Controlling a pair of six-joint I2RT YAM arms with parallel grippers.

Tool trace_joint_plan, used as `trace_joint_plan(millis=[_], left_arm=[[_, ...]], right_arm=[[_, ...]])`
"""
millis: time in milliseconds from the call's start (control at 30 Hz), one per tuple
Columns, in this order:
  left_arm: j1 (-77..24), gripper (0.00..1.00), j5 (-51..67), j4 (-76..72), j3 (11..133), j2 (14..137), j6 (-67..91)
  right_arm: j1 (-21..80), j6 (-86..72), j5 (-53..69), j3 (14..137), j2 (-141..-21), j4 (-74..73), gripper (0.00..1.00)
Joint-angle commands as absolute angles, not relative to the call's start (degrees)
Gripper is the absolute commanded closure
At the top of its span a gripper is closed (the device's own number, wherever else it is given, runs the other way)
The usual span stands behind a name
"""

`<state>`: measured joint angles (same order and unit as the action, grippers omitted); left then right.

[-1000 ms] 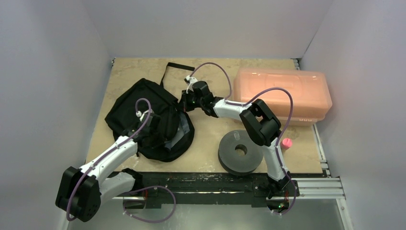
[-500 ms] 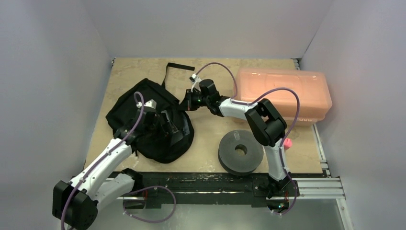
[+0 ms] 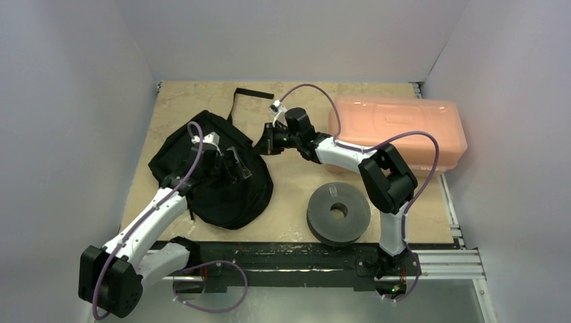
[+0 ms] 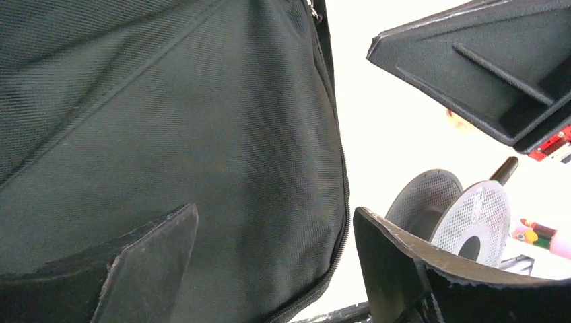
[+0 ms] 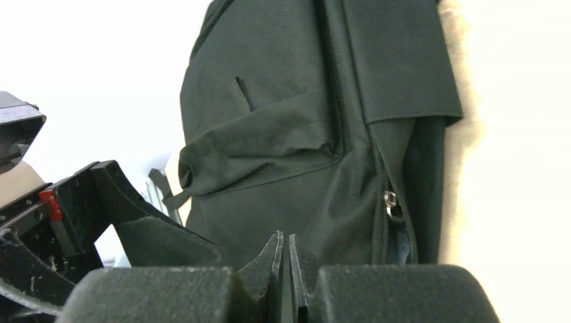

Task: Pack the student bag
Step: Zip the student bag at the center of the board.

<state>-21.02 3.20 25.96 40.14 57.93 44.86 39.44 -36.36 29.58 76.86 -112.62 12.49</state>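
Tan tabletop [image 3: 296, 192]: student bag [image 3: 229, 205] slumped, orange box [image 3: 397, 128] lidded; left pincer [image 4: 273, 262] apart, right pincer [image 5: 284, 259] together.

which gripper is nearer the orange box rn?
Right. Right gripper sits shut at the far-right edge of the student bag, a gap of table short of the orange box. Left gripper hangs open over the bag, farther away.

Left arm [image 3: 149, 219]: stretched from its base up over the student bag [image 3: 175, 155], wrist tipped down.
Left gripper [image 3: 233, 165]: above the bag's right half, jaws spread wide, only bag fabric showing beneath them.
Right arm [image 3: 340, 153]: elbow raised, forearm reaching toward the bag's upper right edge.
Right gripper [image 3: 268, 140]: at that edge, fingers pressed together. Unclear whether any cloth is pinched.
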Motion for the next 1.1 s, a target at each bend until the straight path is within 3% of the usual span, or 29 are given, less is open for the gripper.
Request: trace_joint_plan(millis=[0,133,333,400,467,600,867,1000,1067], left_arm=[[-20.8,0.13,8.9,21.1,41.0,61.4,40.7],[-24.0,0.12,7.8,25.5,49.7,73.3,37.2],[-29.6,0.15,-6.0,31.2,57.5,85.9,35.3],[-29.7,0.34,-10.5,33.2,58.2,88.2,35.5],[-29.8,0.63,-13.3,32.2,56.3,87.4,36.2],[-29.7,1.00,-17.0,29.3,50.9,79.3,37.0],[-28.4,1.00,-20.3,24.3,41.7,62.8,36.7],[-27.5,1.00,-19.4,25.2,41.8,63.0,36.0],[-27.3,1.00,-17.4,25.0,42.0,62.9,34.7]], right_arm=[[38.4,-39.1,24.6,73.5,-110.1,14.0,0.87],[38.2,-38.4,22.4,74.0,-109.3,12.1,0.75],[37.9,-37.0,19.3,71.5,-107.7,11.5,0.62],[37.9,-36.9,19.2,71.2,-107.6,11.2,0.60],[37.9,-38.7,19.8,70.6,-107.6,12.0,0.58],[37.9,-47.5,21.1,68.0,-107.9,16.0,0.51],[39.5,-60.1,24.2,65.0,-108.5,27.4,0.52],[40.6,-58.1,24.9,64.8,-108.8,29.5,0.65],[41.6,-53.4,21.7,63.7,-106.5,28.1,0.65]])
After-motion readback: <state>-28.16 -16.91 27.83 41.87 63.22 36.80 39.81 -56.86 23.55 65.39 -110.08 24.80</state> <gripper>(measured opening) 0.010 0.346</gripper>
